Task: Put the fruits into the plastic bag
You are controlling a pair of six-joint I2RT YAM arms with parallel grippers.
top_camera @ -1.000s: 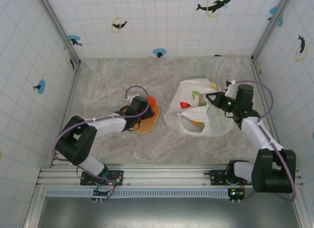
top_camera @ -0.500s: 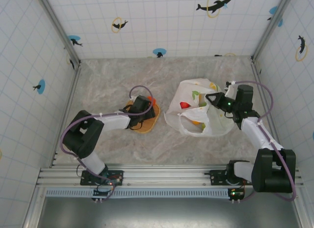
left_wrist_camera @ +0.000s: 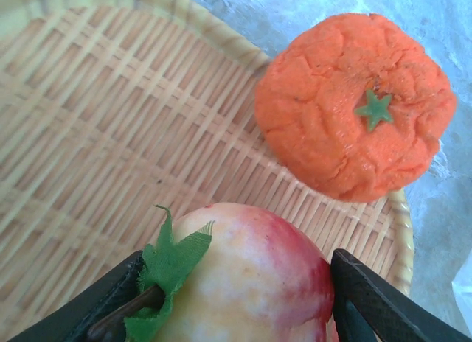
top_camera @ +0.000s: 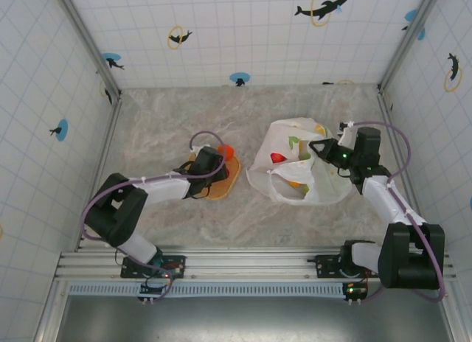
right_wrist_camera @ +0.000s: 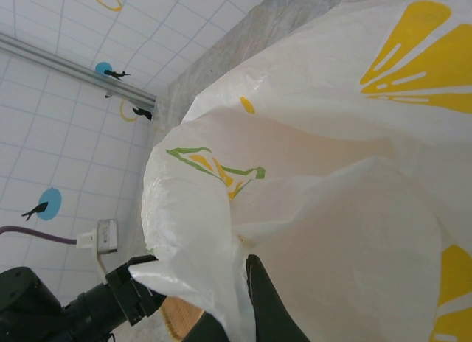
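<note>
Over the woven mat (left_wrist_camera: 96, 135), the left gripper (left_wrist_camera: 240, 298) clasps 1 smooth red-yellow fruit (left_wrist_camera: 251, 268) beside 1 crinkly orange fruit (left_wrist_camera: 354, 106); the right gripper (top_camera: 322, 147) pinches the thin, crumpled plastic bag (right_wrist_camera: 332, 231) at its rim.

The marbled grey-and-tan table (top_camera: 169, 121) carried two things directly on its surface, both sitting around the middle. Left of centre lay a flat, round, tan woven mat (top_camera: 223, 186). Just to its right, with a narrow strip of bare tabletop between them, the white, lemon-printed plastic bag (top_camera: 295, 172) sat crumpled on the marble.
</note>
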